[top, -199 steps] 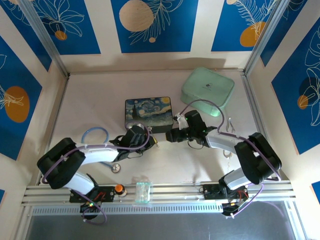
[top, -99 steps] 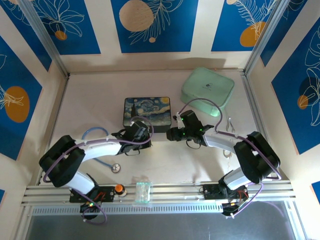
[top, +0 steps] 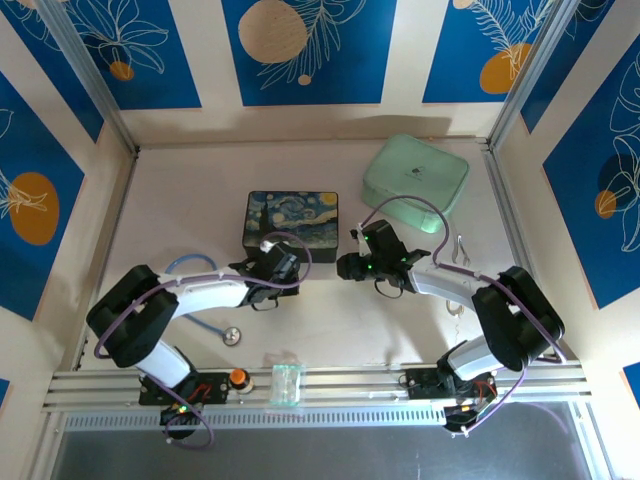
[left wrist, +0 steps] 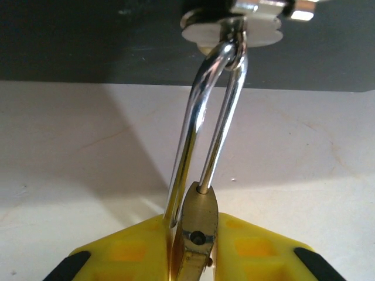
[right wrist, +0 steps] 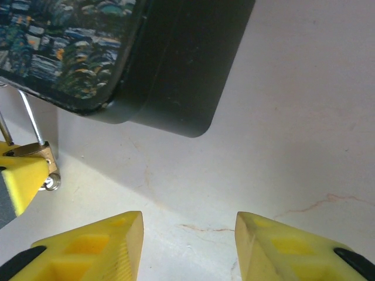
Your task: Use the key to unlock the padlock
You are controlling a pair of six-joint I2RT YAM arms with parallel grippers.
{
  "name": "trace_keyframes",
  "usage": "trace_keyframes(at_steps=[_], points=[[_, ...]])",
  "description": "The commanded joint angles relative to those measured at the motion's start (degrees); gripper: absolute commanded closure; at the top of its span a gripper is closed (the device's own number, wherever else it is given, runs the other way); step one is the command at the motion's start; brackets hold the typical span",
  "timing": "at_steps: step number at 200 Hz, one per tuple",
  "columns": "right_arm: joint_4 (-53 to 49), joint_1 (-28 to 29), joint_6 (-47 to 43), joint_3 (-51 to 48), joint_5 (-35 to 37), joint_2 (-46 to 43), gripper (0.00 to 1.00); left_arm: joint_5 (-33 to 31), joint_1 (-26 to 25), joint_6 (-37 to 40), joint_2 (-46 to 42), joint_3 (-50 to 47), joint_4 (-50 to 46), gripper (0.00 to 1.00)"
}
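The tiny brass padlock (left wrist: 198,234) is pinched between the yellow fingers of my left gripper (left wrist: 194,237), which is shut on it. Its silver shackle (left wrist: 202,117) runs up through the clasp of the dark blue painted tin (top: 292,218). One shackle leg enters the body; the other passes beside it, and a round hole shows on the body's top. In the right wrist view the padlock (right wrist: 36,151) sits at the left edge with a small silvery piece (right wrist: 53,183) below it, possibly the key. My right gripper (right wrist: 188,225) hovers open over bare table by the tin's corner (right wrist: 176,88).
A mint-green case (top: 415,180) lies at the back right. Silver tweezers (top: 460,250) rest by the right arm. Blue tubing (top: 190,265) with a round silver disc (top: 231,336) lies near the left arm. A clear little box (top: 287,382) sits on the front rail.
The tin has slid a little to the left and back. My left gripper has followed it, keeping hold of the padlock. The right gripper has stayed near the tin's right front corner.
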Motion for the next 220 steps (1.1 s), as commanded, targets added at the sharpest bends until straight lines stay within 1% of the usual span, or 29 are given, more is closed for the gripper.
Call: trace_keyframes(at_steps=[1, 26, 52, 77, 95, 110, 119, 147, 170, 195, 220], points=[[-0.86, -0.19, 1.03, 0.28, 1.20, -1.33, 0.55, -6.10, -0.66, 1.56, 1.84, 0.63, -7.91, 0.79], [-1.05, -0.18, 0.90, -0.10, 1.77, -1.33, 0.55, -11.57, -2.18, 3.42, 2.05, 2.73, -11.56, 0.79], [-0.96, -0.36, 0.99, -0.47, 2.29, -1.34, 0.55, -15.47, -3.32, 4.86, 3.71, 4.94, -14.63, 0.80], [-0.79, -0.71, 1.17, -0.84, 2.16, -1.56, 0.55, -15.63, -3.70, 4.56, 4.69, 5.27, -14.96, 0.79], [-0.66, -0.84, 1.25, -1.13, 2.08, -1.68, 0.55, -17.11, -5.00, 4.09, 4.39, 5.69, -15.36, 0.79], [-0.51, -0.98, 1.25, -1.43, 2.00, -1.77, 0.55, -17.06, -5.70, 3.60, 4.26, 6.05, -15.49, 0.72], [-0.31, -1.13, 1.34, -1.63, 1.99, -1.70, 0.55, -17.03, -6.07, 3.34, 4.26, 6.04, -15.21, 0.69], [0.23, -1.41, 1.57, -2.24, 1.82, -1.71, 0.55, -19.57, -8.15, 2.72, 4.61, 7.17, -16.56, 0.68], [1.31, -1.67, 1.79, -2.97, 1.39, -1.55, 0.55, -20.69, -8.75, 2.96, 5.65, 7.66, -16.74, 0.67], [1.58, -1.77, 1.90, -3.14, 1.22, -1.15, 0.55, -23.49, -10.00, 3.23, 7.09, 9.46, -19.20, 0.67], [1.93, -1.86, 1.89, -3.32, 1.11, -0.85, 0.55, -24.47, -10.66, 3.75, 7.73, 10.13, -19.70, 0.68]])
